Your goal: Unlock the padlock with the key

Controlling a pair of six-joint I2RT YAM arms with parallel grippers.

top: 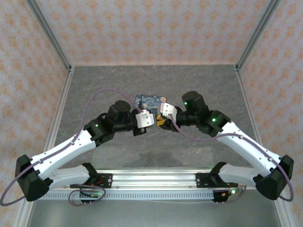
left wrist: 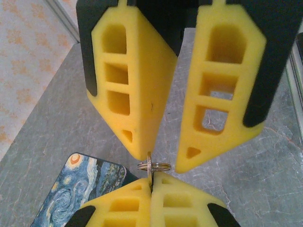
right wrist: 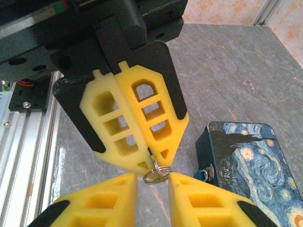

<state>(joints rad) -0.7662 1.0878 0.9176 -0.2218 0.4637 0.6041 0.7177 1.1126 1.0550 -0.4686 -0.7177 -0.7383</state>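
Clamping the key ring (right wrist: 155,174) clear of the worktop (right wrist: 227,71), the left hand (right wrist: 152,161) is fully shut, apparently presenting the ring for transfer. The right hand (right wrist: 153,179) stands partly open astride the ring, gripping nothing. The padlock (right wrist: 205,175) hangs on the box (right wrist: 251,161) wall, just to the far side of both hands.

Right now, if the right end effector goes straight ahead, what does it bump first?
Probably the key ring, sitting between the fingertips of the right end effector. Just behind it, the left end effector, shut, pinches that ring. Depth is unclear, but both look close.
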